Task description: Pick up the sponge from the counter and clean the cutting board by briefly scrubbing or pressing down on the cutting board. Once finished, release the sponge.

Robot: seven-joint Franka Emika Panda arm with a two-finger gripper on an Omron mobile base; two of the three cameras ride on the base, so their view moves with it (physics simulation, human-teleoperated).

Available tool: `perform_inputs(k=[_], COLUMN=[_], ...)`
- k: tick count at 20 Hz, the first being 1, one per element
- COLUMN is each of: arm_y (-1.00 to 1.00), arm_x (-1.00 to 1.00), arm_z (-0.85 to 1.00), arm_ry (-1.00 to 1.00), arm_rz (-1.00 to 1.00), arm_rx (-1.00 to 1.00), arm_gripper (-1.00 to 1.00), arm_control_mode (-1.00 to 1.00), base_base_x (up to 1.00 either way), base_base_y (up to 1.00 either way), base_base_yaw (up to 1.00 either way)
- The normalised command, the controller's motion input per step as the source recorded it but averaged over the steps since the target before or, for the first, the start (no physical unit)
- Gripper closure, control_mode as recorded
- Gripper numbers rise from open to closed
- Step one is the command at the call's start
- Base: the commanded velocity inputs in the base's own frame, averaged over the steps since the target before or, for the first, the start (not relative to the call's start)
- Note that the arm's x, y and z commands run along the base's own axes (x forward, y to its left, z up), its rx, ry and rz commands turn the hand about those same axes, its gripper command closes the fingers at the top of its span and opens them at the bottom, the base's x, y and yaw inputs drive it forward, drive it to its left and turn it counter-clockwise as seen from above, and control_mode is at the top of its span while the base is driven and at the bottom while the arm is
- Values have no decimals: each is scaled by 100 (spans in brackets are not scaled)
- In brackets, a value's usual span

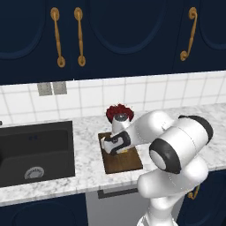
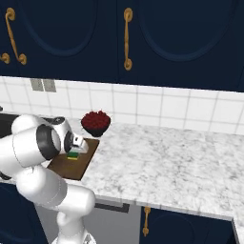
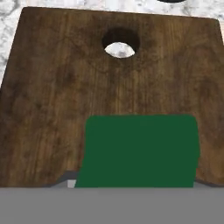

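Two base views: the gripper (image 2: 76, 149) pinches the sponge (image 2: 73, 155) low over the cutting board (image 1: 123, 161) on the counter (image 2: 162, 162). Hand view: sponge (image 3: 139, 151) above the board's (image 3: 52, 96) grain; press flat, scrub briefly, staying inside the edges.

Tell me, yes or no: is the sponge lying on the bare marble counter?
No. The sponge sits over the cutting board, with brown wood showing on three sides of it.

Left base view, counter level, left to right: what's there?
Sink → bare stretch of counter → cutting board, with the gripper down on it and a red-leaved plant in a black pot behind → robot arm.
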Motion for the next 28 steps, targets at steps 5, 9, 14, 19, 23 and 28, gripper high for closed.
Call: perform_inputs(k=[5, 9, 14, 19, 23, 28], arm_y=[-46, -59, -79, -83, -98, -75], arm_x=[51, 48, 36, 6, 0, 0], arm_z=[-65, -59, -34, -34, -23, -30], arm_ry=[-19, -18, 0, 2, 0, 1], arm_rz=[5, 3, -2, -5, -3, -7], arm_rx=[0, 0, 0, 0, 0, 0], arm_gripper=[100, 100, 100, 100, 100, 100], arm_control_mode=[-100, -100, -100, -100, -100, -100], base_base_x=[0, 0, 0, 0, 0, 0], base_base_y=[0, 0, 0, 0, 0, 0], base_base_yaw=[0, 0, 0, 0, 0, 0])
